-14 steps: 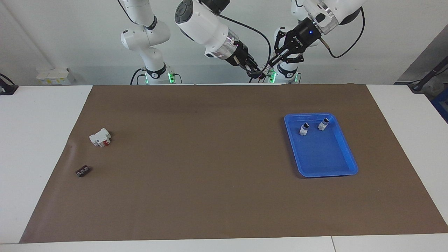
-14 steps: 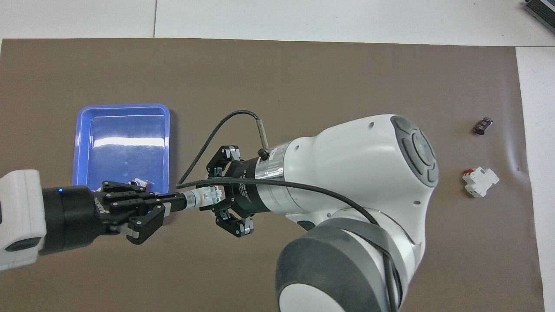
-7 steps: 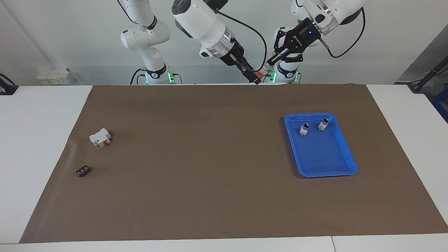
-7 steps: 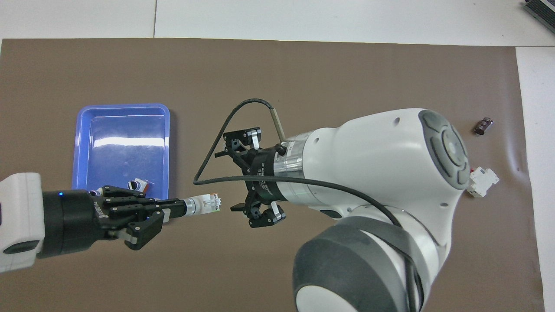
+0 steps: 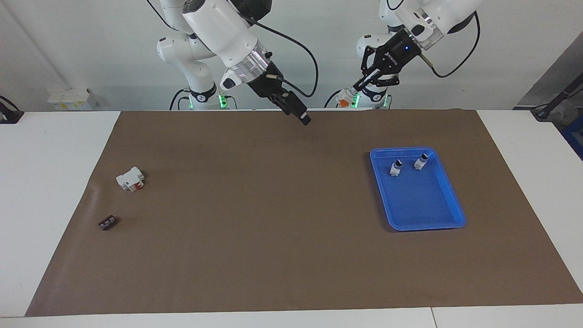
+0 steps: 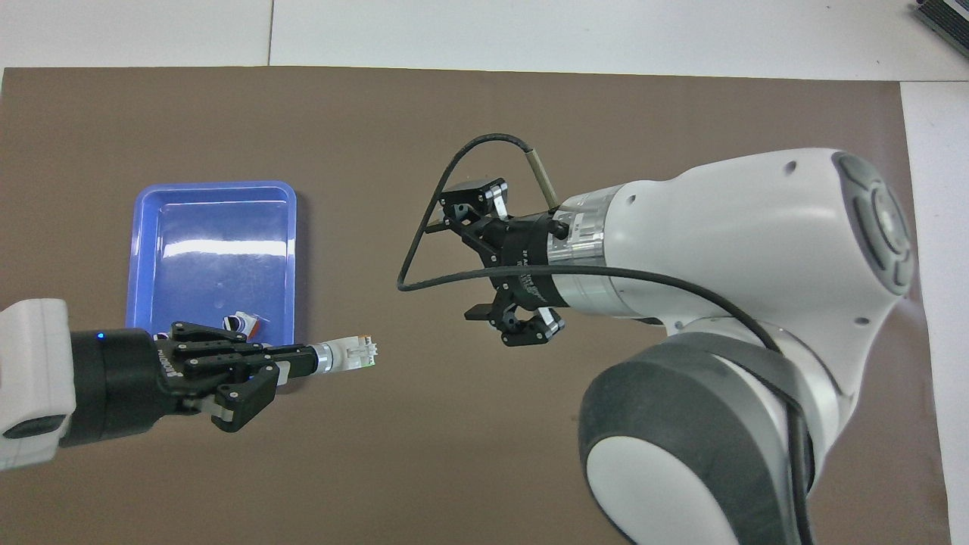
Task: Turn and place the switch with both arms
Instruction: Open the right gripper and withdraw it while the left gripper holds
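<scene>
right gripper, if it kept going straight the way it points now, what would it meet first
Most likely the bare brown mat. The right gripper is open, empty, and angled down toward the middle of the table. No part lies in that line; the switch, held in the left gripper, sits off to the side. Depth is uncertain.

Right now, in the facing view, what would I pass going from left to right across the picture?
Black part → white block → right gripper → switch in the left gripper → blue tray with two white pieces.
</scene>
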### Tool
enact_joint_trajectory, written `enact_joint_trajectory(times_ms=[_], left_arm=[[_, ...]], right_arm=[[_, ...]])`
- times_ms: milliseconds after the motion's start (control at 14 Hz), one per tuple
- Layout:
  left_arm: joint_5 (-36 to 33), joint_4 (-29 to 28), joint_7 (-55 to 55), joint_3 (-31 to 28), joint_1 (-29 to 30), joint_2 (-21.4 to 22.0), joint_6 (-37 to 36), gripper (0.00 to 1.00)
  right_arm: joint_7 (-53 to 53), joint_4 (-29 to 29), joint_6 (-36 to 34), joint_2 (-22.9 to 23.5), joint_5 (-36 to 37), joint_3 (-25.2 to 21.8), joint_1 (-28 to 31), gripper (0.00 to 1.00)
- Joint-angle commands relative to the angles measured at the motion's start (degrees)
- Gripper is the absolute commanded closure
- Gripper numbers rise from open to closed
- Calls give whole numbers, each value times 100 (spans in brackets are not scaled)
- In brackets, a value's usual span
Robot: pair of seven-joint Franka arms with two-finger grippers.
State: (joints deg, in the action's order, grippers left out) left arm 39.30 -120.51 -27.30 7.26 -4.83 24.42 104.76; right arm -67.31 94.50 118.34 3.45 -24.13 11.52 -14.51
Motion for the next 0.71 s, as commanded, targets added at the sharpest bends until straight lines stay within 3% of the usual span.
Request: enact_joint_trajectory(times_ms=[0, 286, 643], left_arm=[[-518, -17, -389, 3, 35, -376, 254, 100], [-1641, 202, -399, 3, 35, -1130, 650, 100], [-2750, 940, -364, -6, 52, -2527, 1265, 100]], right_arm=[[770, 77, -91, -90, 1064, 87, 351, 0], [2043, 69, -679, -204, 1980, 52, 835, 0], [4151, 42, -1804, -599, 2211, -1088, 889, 0]])
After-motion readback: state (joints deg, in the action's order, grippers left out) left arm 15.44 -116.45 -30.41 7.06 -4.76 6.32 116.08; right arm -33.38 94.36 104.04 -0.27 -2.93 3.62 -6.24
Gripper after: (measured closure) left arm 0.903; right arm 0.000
